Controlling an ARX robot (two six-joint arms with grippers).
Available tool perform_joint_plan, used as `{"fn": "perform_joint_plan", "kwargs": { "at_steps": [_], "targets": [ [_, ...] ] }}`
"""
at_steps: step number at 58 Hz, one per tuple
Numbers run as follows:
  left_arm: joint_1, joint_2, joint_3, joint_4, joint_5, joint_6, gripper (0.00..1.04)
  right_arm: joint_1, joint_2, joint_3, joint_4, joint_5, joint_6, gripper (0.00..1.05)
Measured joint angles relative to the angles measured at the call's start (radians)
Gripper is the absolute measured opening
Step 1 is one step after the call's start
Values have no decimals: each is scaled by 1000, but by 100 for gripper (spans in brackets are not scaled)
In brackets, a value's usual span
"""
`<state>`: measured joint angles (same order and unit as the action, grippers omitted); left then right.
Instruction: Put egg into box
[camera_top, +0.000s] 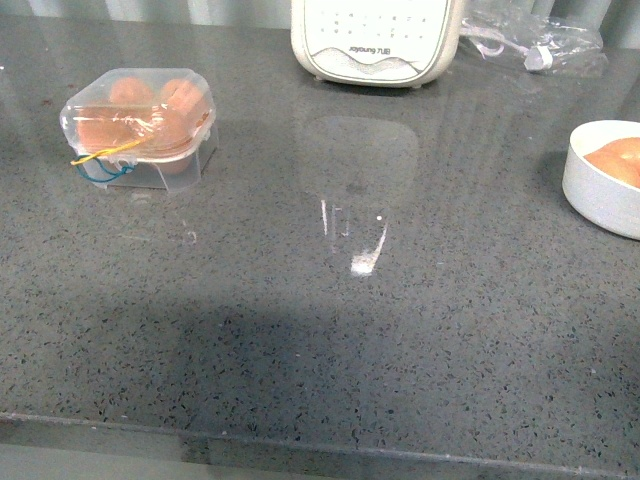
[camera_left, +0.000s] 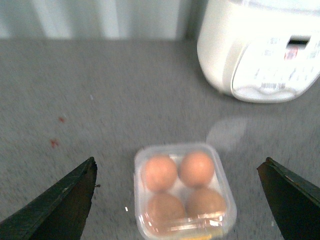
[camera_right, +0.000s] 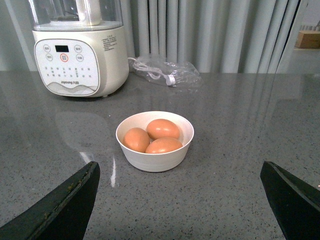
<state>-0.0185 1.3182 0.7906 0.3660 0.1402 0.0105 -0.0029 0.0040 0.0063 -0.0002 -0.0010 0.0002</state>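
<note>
Egg sat in bowl; box looked full and shut. Both fingers wide open, empty. Best lifted gently, squeezed softly.

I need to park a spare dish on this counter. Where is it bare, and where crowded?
The widest bare stretch lies between the box at left and the white bowl at right, down to the counter's front edge. The back is crowded: the blender base and a clear plastic bag.
</note>
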Motion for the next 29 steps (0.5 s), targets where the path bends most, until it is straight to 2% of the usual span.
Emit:
{"fn": "perform_joint_plan", "kwargs": {
  "at_steps": [8,11,18,23,29],
  "targets": [
    [124,-106,-21,-95,141,-32,98,0,0,0,0,0,0,97],
    [163,-137,-34,-121,161,-32,98,0,0,0,0,0,0,97],
    [295,-265,-98,-215,277,-14,98,0,0,0,0,0,0,97],
    [412,-372,-137,-248,401,11,98,0,0,0,0,0,0,97],
    [510,-433,-165,-269,470,43,98,0,0,0,0,0,0,97]
  ]
}}
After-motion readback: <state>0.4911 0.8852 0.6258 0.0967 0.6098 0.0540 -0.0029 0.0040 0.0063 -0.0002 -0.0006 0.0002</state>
